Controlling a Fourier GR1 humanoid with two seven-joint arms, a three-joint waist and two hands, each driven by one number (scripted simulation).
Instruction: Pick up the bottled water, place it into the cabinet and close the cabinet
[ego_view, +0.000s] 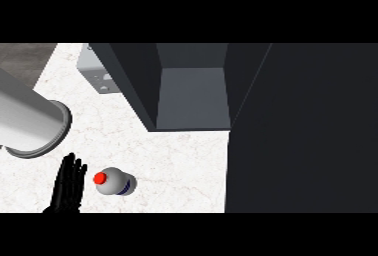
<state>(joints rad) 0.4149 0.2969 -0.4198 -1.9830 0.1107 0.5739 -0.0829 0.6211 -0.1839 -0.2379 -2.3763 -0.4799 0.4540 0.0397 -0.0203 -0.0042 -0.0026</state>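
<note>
The bottled water (115, 181) stands upright on the white marble counter (177, 160); from above it is a white body with a red cap and a blue band. My left hand (66, 186) rises from the lower edge just left of the bottle, open with fingers straight and pointing up, a small gap between them. A thick grey cylinder (29, 120) crosses the left edge above the hand. The dark cabinet (192, 95) stands open behind the bottle, with nothing on its grey inner shelf. My right hand does not show.
A broad dark panel (303, 130), seemingly the cabinet's open door, fills the right side from top to bottom. A light grey bracket-like object (100, 75) sits at the cabinet's far left. Bare counter lies between bottle and cabinet.
</note>
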